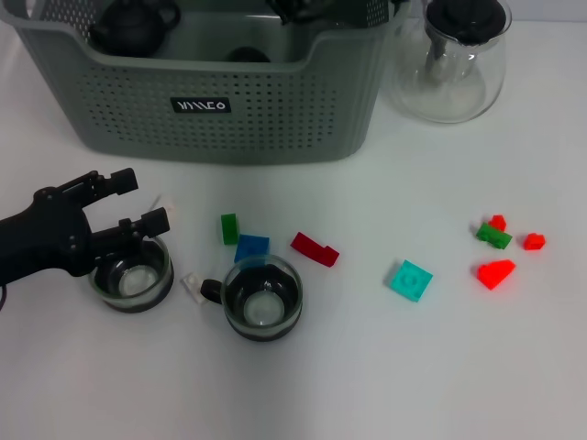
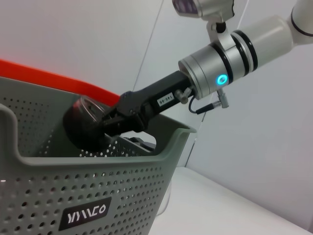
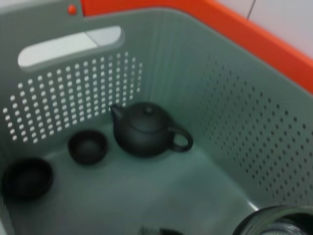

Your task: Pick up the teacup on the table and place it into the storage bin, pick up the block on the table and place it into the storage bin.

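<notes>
Left gripper (image 1: 136, 203) is sitting low over the table at the left, fingers spread apart, gripping nothing, hovering just above a glass teacup (image 1: 132, 278). A second glass teacup (image 1: 261, 298) is standing near it, to the right.

Right gripper (image 2: 105, 125) is reaching inside the storage bin (image 1: 275, 110), clamped on a dark round cup (image 2: 83, 122).

Inside the bin, a black teapot (image 3: 146, 129) and two small black cups (image 3: 88, 146) are resting on the floor.

Blocks are lying scattered on the table: green block (image 1: 229, 228), blue block (image 1: 251, 247), red block (image 1: 315, 248), teal block (image 1: 409, 280). A glass carafe (image 1: 454, 64) is standing beside the bin.
</notes>
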Tool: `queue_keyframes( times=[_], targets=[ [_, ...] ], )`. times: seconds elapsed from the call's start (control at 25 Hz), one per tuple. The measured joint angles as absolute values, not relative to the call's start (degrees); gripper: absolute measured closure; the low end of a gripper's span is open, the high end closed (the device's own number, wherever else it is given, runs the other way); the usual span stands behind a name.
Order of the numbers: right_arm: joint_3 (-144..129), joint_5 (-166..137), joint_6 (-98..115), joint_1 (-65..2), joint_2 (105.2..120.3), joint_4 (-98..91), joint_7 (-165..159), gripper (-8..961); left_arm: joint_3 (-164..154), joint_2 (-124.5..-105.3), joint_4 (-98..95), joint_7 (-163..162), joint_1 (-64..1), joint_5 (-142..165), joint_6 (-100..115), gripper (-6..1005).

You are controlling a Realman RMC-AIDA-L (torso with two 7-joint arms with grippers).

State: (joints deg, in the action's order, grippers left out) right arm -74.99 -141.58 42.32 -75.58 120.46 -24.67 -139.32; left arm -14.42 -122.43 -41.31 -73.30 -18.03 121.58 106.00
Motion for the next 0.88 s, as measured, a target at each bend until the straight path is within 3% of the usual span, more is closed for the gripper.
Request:
queue_keyframes(
  times=[0.4,0.68,0.88],
  targets=[
    [-74.43,-141.70,44.15,-74.98,120.26,-24.49,-140.81,903,-14.41,-122.43,-41.21,-73.30,-18.20,121.67,106.06,169],
    [-74.29,-141.65,43.94,-72.92,120.19,-27.66,-142.00,730,-14.29,-122.43,-41.22,-73.30,-18.29,121.66,105.98,169],
    [-73.50,-130.86,45.57,-59.11,120.22,-51.00,-138.77,530,-14.05,-122.43,-41.23,-73.30,-18.10,121.60,106.05,170]
  ],
)
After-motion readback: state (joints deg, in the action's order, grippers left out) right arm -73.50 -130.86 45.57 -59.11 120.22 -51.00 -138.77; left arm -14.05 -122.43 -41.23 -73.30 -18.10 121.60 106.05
